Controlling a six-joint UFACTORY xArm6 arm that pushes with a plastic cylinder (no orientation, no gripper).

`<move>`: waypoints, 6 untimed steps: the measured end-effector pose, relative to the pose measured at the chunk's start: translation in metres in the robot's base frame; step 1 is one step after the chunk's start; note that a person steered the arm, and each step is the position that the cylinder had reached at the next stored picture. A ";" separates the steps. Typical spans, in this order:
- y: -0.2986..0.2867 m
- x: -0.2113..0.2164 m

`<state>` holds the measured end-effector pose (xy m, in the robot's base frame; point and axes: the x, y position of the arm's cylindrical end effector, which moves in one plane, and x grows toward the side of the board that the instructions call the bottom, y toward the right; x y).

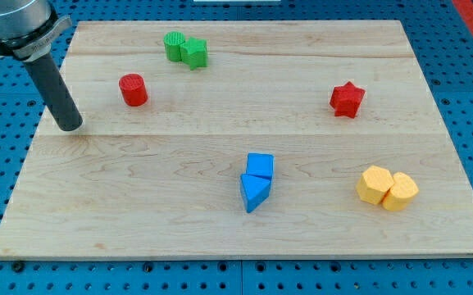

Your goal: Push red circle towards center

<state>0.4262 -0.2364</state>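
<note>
The red circle (133,89) is a short red cylinder standing in the upper left part of the wooden board (179,221). My tip (70,128) rests on the board near its left edge, to the left of and below the red circle, with a clear gap between them. The dark rod slants up to the view's top left corner.
A green circle (173,44) and a green star (194,53) touch near the top edge. A red star (347,99) sits at the right. A blue cube (261,165) and blue triangle (253,192) touch at bottom centre. Two yellow blocks (375,184) (400,191) touch at bottom right.
</note>
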 end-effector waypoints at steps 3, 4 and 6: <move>0.002 -0.006; -0.004 -0.045; 0.133 -0.073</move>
